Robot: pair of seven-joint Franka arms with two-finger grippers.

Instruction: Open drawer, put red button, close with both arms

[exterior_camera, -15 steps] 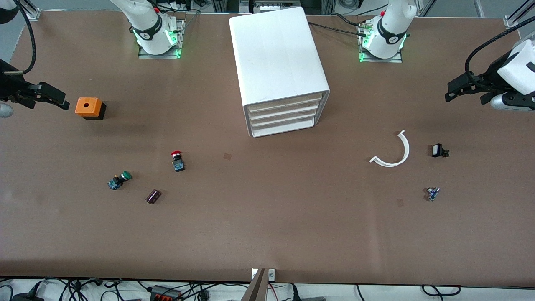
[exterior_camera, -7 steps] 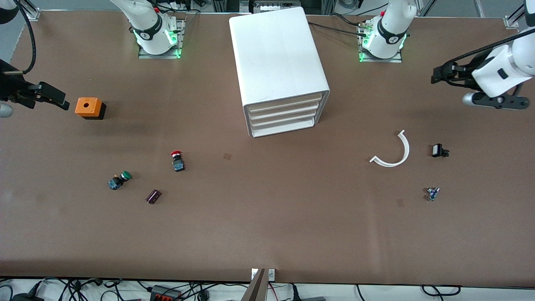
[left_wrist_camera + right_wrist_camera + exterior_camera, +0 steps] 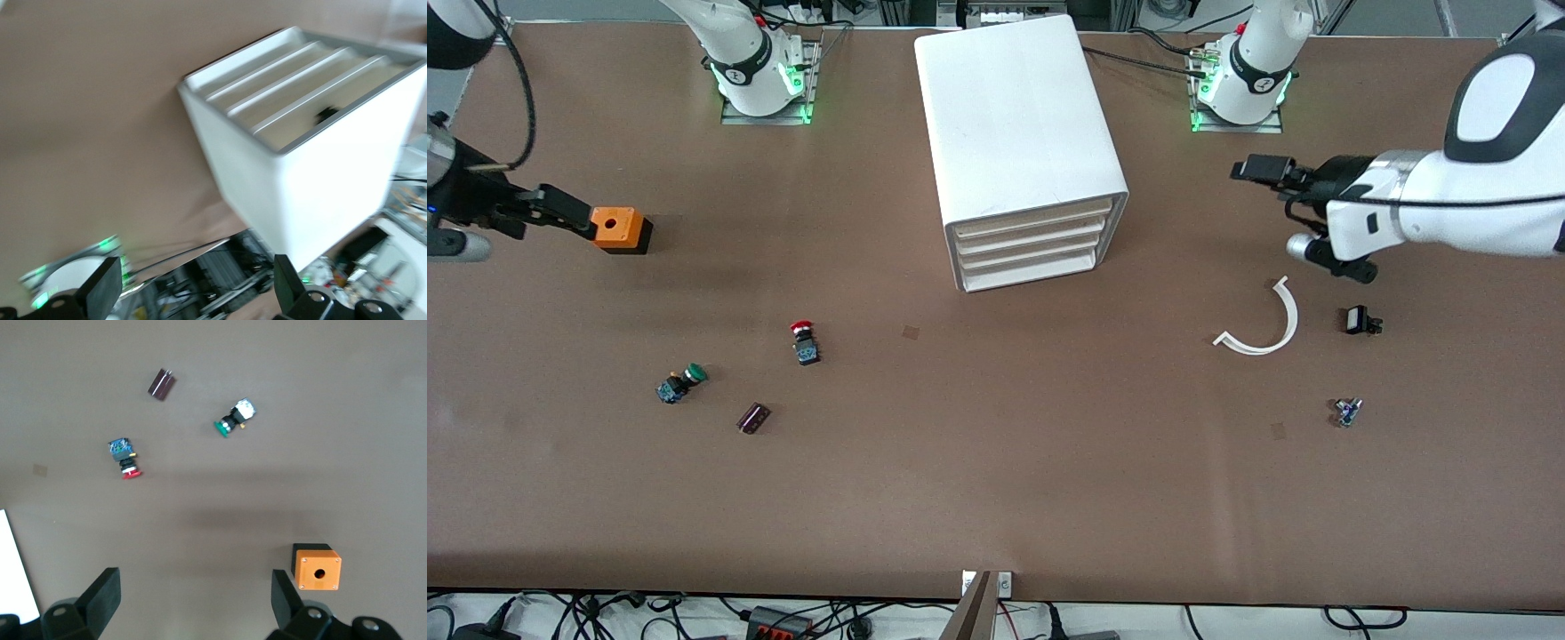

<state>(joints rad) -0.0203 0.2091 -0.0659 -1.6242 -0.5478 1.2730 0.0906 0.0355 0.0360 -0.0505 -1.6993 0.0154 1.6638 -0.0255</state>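
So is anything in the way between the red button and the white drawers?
Nothing visible is. The red button sits on bare table, and only open tabletop lies between it and the cabinet. All four drawers are shut, so one must be opened first.

A plain matt brown worktop [image 3: 996, 462] carries a glossy white plastic cabinet [image 3: 1014, 116], an orange box with a black base [image 3: 615, 228], a red-capped push-button with black body and blue base [image 3: 805, 341], a green-capped button [image 3: 680, 384], a dark purple cylinder [image 3: 752, 418] and a white curved strip [image 3: 1267, 322]
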